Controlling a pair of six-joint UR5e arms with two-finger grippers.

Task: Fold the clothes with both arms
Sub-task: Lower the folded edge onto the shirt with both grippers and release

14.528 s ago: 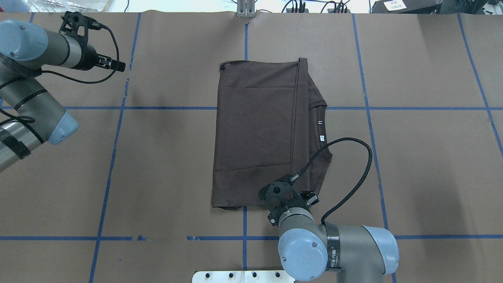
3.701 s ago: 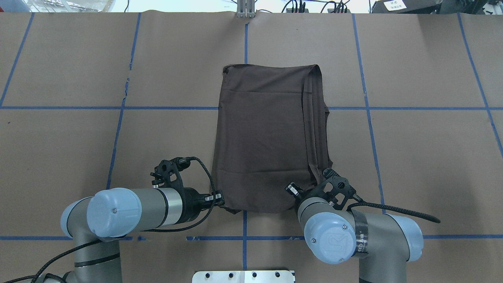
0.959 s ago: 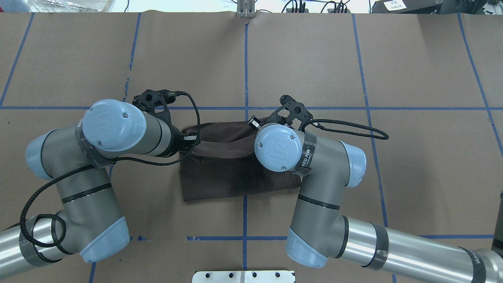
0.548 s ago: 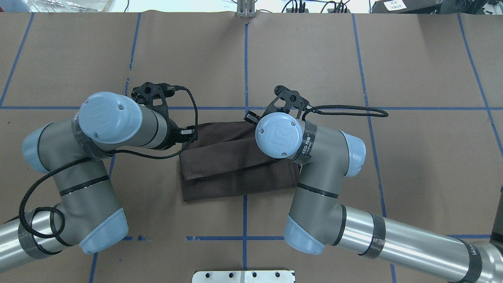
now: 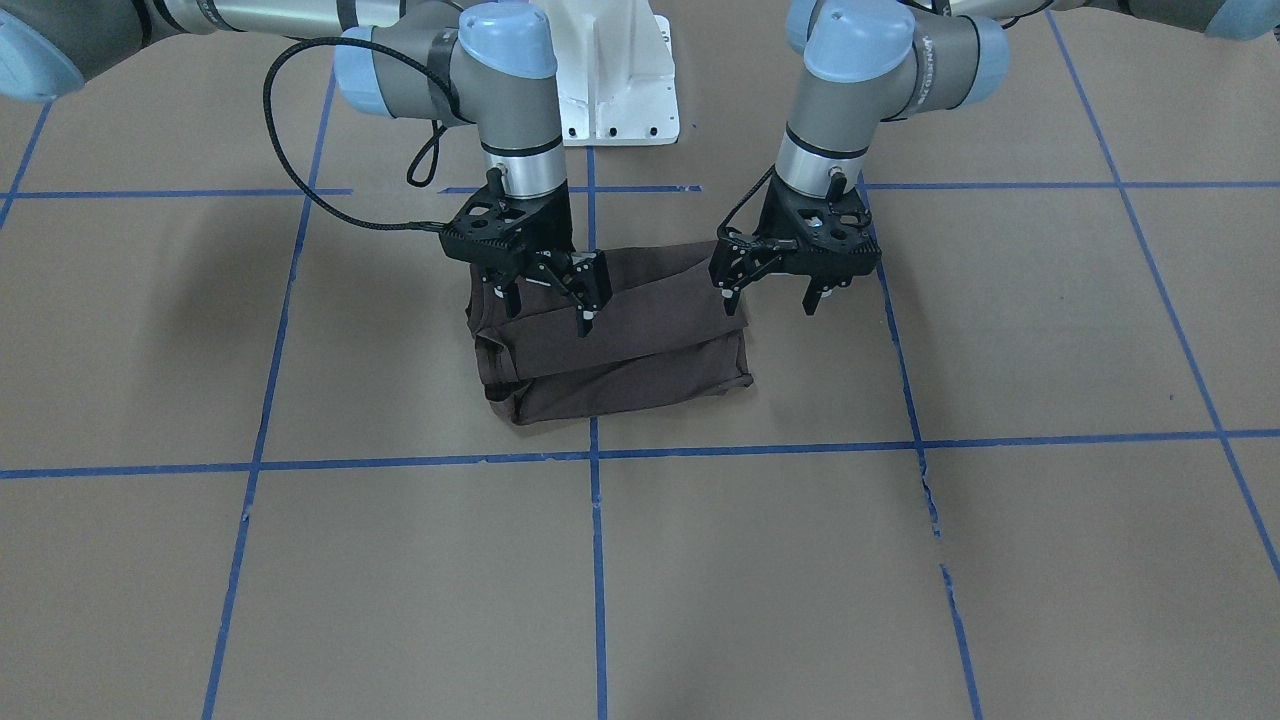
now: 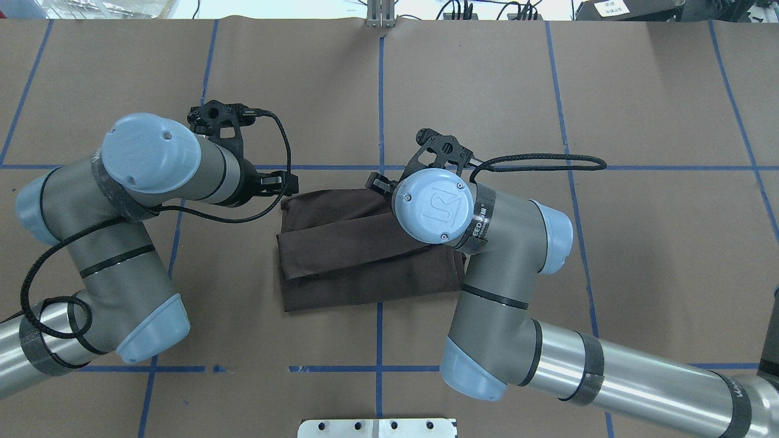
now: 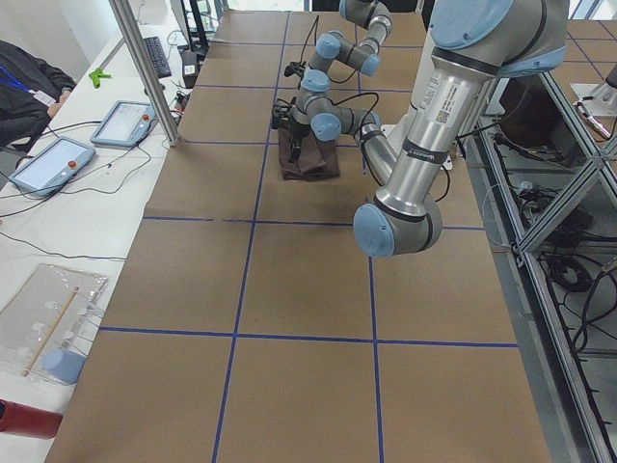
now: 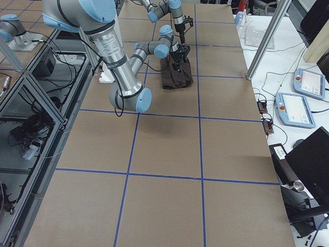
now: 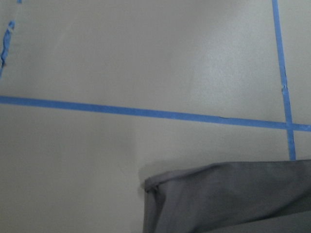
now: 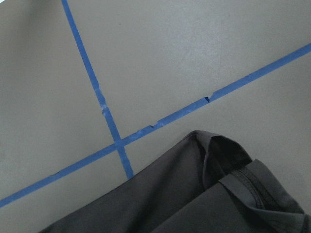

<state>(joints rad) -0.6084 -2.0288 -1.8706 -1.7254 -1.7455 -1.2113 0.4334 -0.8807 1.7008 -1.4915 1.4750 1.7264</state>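
Note:
The dark brown T-shirt point(image 5: 620, 355) lies folded into a small rectangle at the table's middle; it also shows in the overhead view point(image 6: 359, 267). Its collar, logo and tags are hidden. My left gripper point(image 5: 775, 298) is open and empty. It hovers over the shirt's edge on the front view's right, with one finger over the cloth and one over the table. My right gripper point(image 5: 548, 310) is open and empty above the shirt's other end. In the overhead view the left gripper point(image 6: 286, 182) is partly seen; the right one is mostly under its wrist. The wrist views show only cloth corners point(image 9: 228, 199) point(image 10: 204, 194).
The table point(image 5: 900, 560) is covered in brown paper with a blue tape grid. The white base pedestal point(image 5: 610, 70) stands at the robot's side. A metal post point(image 7: 145, 68) and tablets point(image 7: 120, 121) stand beyond the far edge.
Both grippers have let go of the shirt's lifted edge, which now lies flat as a folded layer. Both arms have risen slightly and drifted to the overhead view's left and away from the robot.

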